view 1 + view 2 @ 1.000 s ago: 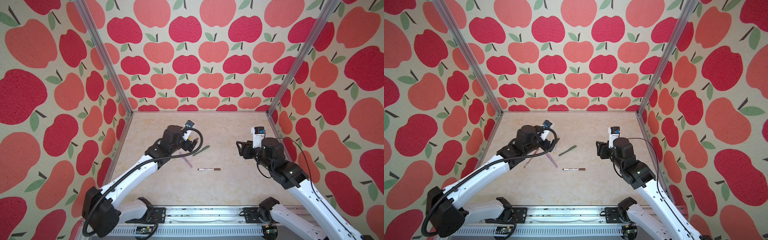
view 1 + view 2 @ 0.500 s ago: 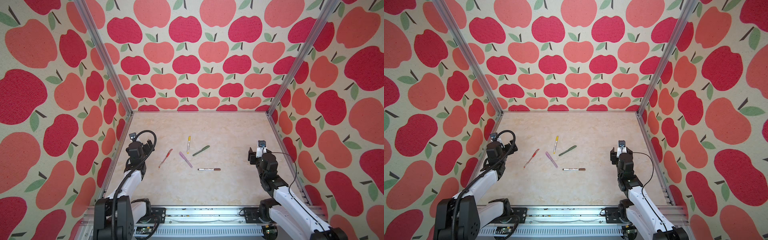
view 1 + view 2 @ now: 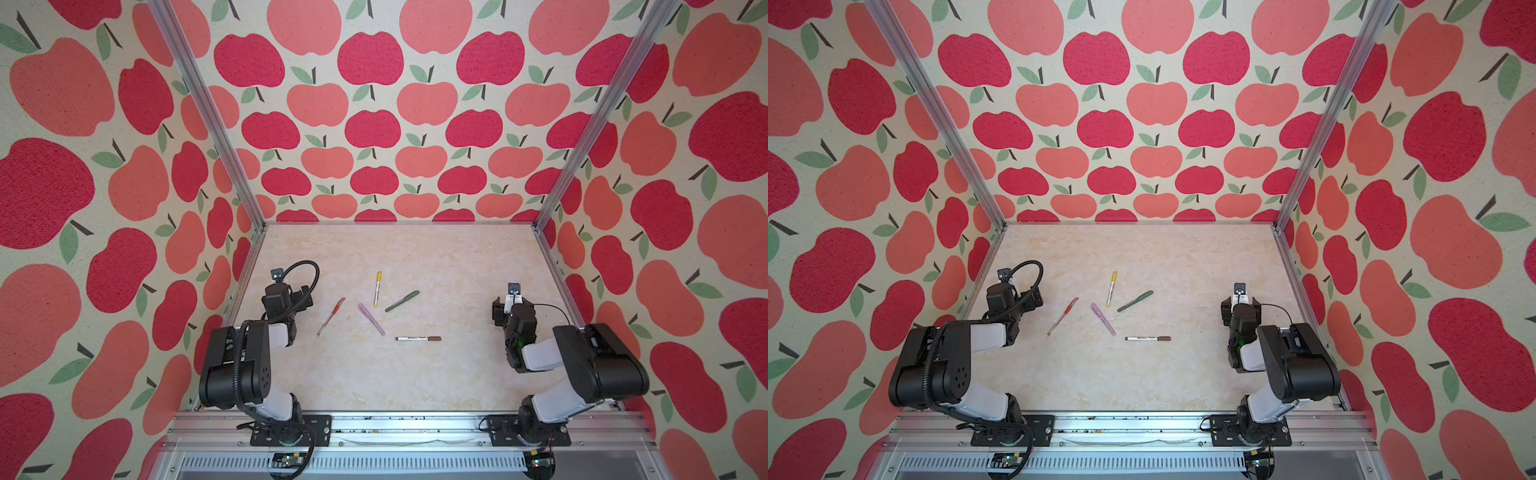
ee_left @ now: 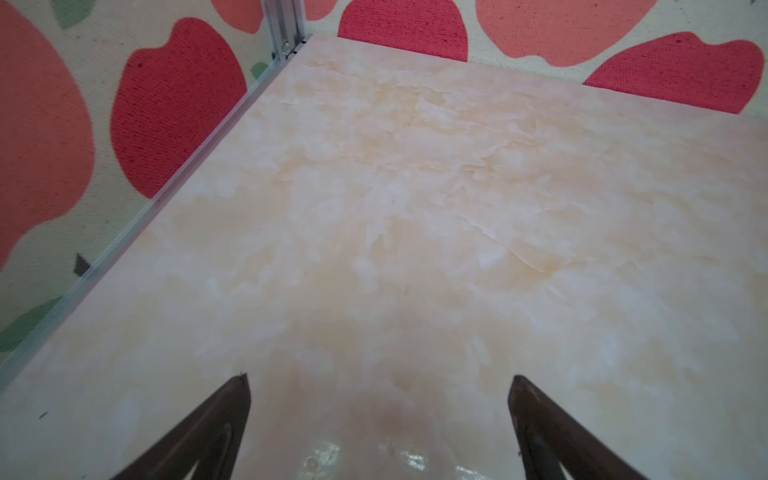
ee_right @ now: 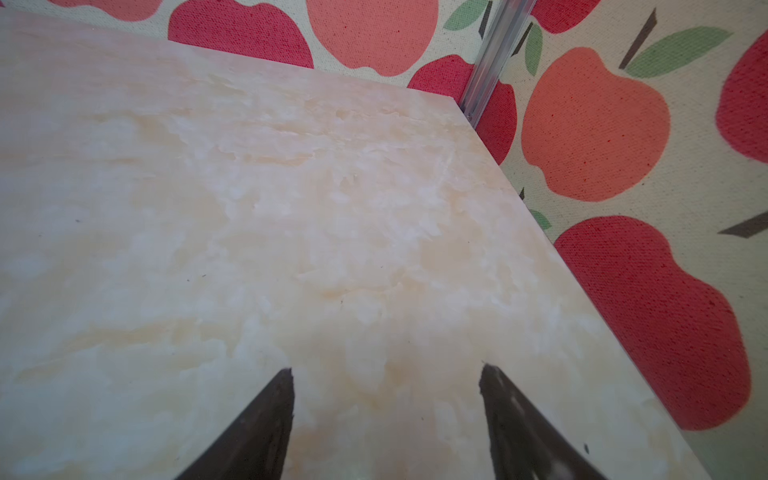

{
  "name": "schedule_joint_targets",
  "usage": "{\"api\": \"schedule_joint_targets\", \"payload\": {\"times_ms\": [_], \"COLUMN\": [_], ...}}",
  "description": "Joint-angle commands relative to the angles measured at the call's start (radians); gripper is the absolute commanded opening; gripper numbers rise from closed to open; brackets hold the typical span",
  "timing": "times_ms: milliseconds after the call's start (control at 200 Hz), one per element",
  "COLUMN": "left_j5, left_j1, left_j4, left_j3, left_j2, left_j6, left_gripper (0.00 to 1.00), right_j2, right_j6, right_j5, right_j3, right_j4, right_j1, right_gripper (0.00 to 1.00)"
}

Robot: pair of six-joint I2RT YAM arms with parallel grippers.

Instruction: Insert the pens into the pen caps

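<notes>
Five pens lie loose near the table's middle in both top views: a red one, a lilac one, a dark green one, a white one with a yellow cap on its far end, and a white one with a brown cap on its right end. No separate pen caps show. My left gripper is open over bare table by the left wall, well left of the red pen. Over bare table by the right wall, my right gripper is open too. Neither wrist view shows a pen.
The left arm sits folded at the table's left edge and the right arm at its right edge. Apple-print walls with aluminium posts close off three sides. A metal rail runs along the front.
Both arms have pulled back from the middle and folded at the sides. The left gripper left the spot over the pens. The right jaws stand a little wider. The pens lie unmoved.
</notes>
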Motion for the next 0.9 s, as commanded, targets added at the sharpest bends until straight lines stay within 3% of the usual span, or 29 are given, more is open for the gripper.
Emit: {"api": "schedule_joint_targets", "payload": {"times_ms": [0,40,135,175,775,896], "left_j5": [0.023,-0.028,-0.007,-0.007,-0.082,-0.082], "left_j1": [-0.008,-0.014,-0.016,-0.014,-0.068,-0.071], "left_j4": [0.317,0.270,0.252,0.243,0.307,0.307], "left_j3": [-0.103,-0.093,-0.070,-0.067,-0.092,-0.092], "left_j2": [0.046,0.038,0.047,0.045,0.052,0.054], "left_j6": [0.048,0.027,0.042,0.039,0.087,0.088], "left_gripper": [0.99,0.99,0.99,0.99,0.99,0.99], "right_j2": [0.030,0.001,-0.014,-0.014,-0.013,-0.012], "right_j6": [-0.026,-0.004,0.045,0.058,0.041,0.050], "right_j5": [-0.056,-0.079,-0.153,-0.199,-0.185,-0.244], "right_j3": [0.051,0.078,0.150,0.148,0.150,0.166], "right_j4": [0.137,0.041,-0.132,-0.130,-0.128,-0.163], "right_j1": [-0.005,-0.021,-0.074,-0.098,-0.084,-0.104], "right_gripper": [0.85,0.90,0.99,0.99,0.99,0.99]}}
